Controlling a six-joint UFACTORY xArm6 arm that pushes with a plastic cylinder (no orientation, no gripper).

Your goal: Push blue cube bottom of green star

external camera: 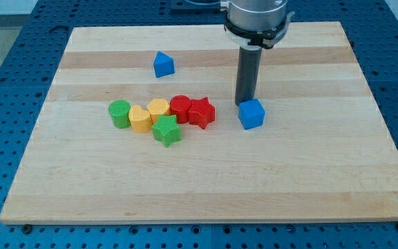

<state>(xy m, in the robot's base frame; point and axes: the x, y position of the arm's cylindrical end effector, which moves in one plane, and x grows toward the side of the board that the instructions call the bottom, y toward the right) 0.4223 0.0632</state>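
The blue cube (251, 114) lies on the wooden board right of centre. My tip (244, 104) stands right behind it, at its top-left edge, seemingly touching it. The green star (166, 131) lies to the view's left of the cube, at the bottom of a cluster of blocks. The cube is well to the right of the star and slightly higher in the view.
The cluster holds a green cylinder (119, 113), a yellow block (140, 119), a second yellow block (159, 108), a red cylinder (181, 108) and a red star (201, 112). A second blue block (163, 64) lies toward the view's top. The board's edge (206, 221) runs along the bottom.
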